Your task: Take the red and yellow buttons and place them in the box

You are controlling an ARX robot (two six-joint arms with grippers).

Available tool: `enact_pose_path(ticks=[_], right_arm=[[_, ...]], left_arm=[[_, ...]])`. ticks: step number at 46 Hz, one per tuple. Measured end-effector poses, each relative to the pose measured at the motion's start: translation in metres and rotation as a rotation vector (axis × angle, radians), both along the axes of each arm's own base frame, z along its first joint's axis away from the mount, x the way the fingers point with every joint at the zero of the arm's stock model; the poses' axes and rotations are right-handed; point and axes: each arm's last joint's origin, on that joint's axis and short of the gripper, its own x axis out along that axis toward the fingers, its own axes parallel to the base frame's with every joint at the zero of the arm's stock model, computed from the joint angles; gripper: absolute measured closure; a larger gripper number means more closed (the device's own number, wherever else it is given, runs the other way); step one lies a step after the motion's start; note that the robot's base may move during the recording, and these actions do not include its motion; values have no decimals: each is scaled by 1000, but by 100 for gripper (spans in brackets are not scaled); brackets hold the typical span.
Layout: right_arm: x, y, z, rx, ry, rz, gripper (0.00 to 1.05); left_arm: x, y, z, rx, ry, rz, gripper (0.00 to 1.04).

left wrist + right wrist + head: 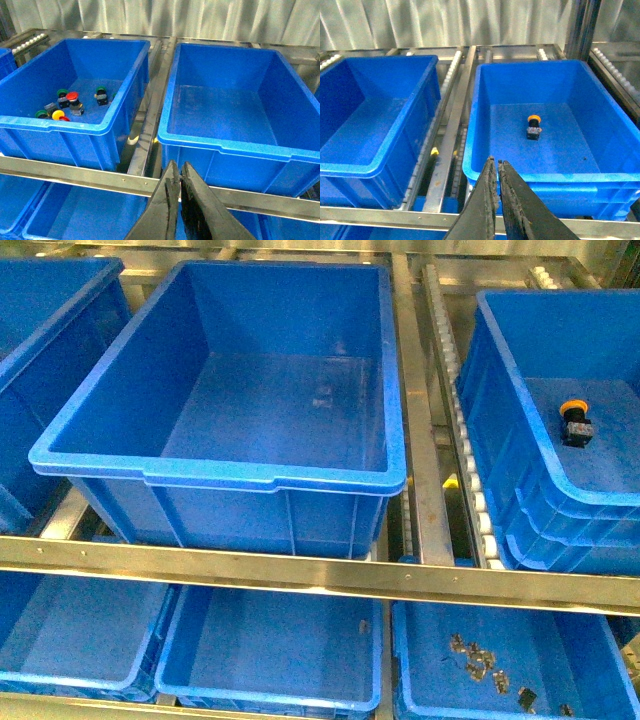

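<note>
One yellow button [534,120] sits alone in the stacked box [530,177] on the right, while a red button [72,96] and a second yellow button [58,114] lie among at least three green buttons [101,91] in the left crate [50,125] — left fingers [167,200] and right fingers [485,200] both pressed together, empty.

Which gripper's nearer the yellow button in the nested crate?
Right. The right gripper hangs at the box rim, the yellow button ahead inside. The left gripper faces a different, empty crate; button out of its view.
</note>
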Motion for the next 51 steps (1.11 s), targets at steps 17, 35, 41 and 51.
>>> enact_pose_path(ticks=[17, 35, 41, 51], right_arm=[[-10, 0, -1, 0, 6, 0, 102], [-19, 0, -3, 0, 4, 0, 78], [-19, 0, -3, 0, 4, 0, 57], [-19, 0, -3, 0, 4, -5, 7]], left_arm=[[0, 0, 0, 0, 0, 0, 103], [0, 0, 0, 0, 0, 0, 103], [0, 0, 0, 0, 0, 0, 91], [0, 0, 0, 0, 0, -2, 39]])
